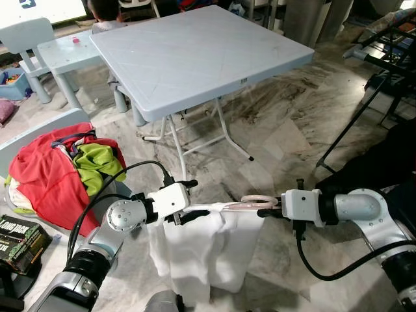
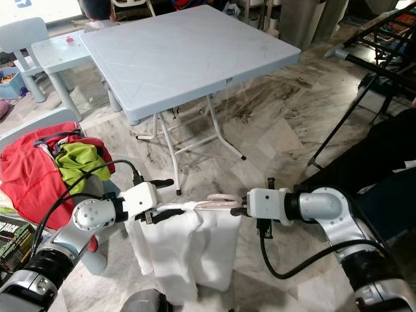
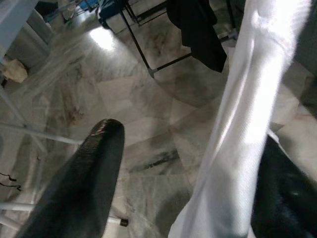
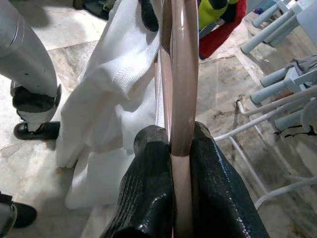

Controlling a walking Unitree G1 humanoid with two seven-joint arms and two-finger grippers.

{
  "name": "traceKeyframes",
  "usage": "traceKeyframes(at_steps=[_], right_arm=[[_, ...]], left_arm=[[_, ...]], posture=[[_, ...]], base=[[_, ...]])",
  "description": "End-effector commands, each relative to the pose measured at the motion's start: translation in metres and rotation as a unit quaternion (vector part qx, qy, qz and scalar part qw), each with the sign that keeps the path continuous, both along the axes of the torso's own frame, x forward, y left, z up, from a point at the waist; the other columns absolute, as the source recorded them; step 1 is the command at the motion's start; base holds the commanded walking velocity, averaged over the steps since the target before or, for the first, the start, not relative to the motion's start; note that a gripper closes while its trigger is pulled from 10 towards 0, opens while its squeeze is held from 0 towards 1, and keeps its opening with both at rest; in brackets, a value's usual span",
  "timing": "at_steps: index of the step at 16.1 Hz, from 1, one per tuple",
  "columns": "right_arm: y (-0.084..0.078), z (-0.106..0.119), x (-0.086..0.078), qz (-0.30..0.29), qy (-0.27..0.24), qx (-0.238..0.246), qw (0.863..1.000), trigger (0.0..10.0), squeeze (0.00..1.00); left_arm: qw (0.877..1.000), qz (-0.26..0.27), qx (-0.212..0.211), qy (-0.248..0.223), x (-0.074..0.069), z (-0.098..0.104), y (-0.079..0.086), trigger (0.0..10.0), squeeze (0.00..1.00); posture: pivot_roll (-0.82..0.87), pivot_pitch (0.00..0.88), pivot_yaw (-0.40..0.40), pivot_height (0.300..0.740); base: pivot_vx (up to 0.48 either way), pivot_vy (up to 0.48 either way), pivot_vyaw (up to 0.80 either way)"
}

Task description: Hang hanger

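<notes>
The right gripper (image 4: 173, 144) is squeezed tight on the hook end of the pink plastic hanger (image 1: 250, 203). The hanger's long bar runs straight away from those fingers toward the left gripper (image 1: 184, 214), whose fingers stand open by the white cloth shirt (image 1: 208, 250) hanging on it.

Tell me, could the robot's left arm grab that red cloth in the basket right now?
Probably yes. The left tool is open and empty beside the white garment draped on the pink plastic hanger, so it is free. The red cloth lies uncovered beside that arm.
</notes>
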State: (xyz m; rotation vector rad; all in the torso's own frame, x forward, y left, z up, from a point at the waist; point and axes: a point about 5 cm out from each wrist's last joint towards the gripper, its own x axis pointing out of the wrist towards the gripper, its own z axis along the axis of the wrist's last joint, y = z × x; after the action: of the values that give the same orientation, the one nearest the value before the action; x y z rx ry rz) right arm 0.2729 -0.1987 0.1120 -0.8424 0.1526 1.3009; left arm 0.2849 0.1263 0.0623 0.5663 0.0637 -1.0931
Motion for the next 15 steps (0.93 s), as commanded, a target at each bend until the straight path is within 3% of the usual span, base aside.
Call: traceKeyframes(at_steps=[1, 15], right_arm=[[0.0072, 0.0123, 0.0077, 0.015, -0.025, 0.011, 1.000, 10.0, 0.00], [0.0101, 0.0133, 0.0164, 0.012, -0.032, 0.007, 0.999, 10.0, 0.00]], left_arm=[[1.000, -0.001, 0.009, -0.009, 0.0036, 0.0018, 0.0016, 0.0, 0.00], [1.000, -0.008, -0.002, -0.007, 0.0026, -0.0036, -0.0028, 0.0, 0.00]], posture=[[-0.09, 0.000, 0.042, 0.740], [-0.09, 0.000, 0.030, 0.740]], base=[[0.000, 0.000, 0.00], [0.000, 0.000, 0.00]])
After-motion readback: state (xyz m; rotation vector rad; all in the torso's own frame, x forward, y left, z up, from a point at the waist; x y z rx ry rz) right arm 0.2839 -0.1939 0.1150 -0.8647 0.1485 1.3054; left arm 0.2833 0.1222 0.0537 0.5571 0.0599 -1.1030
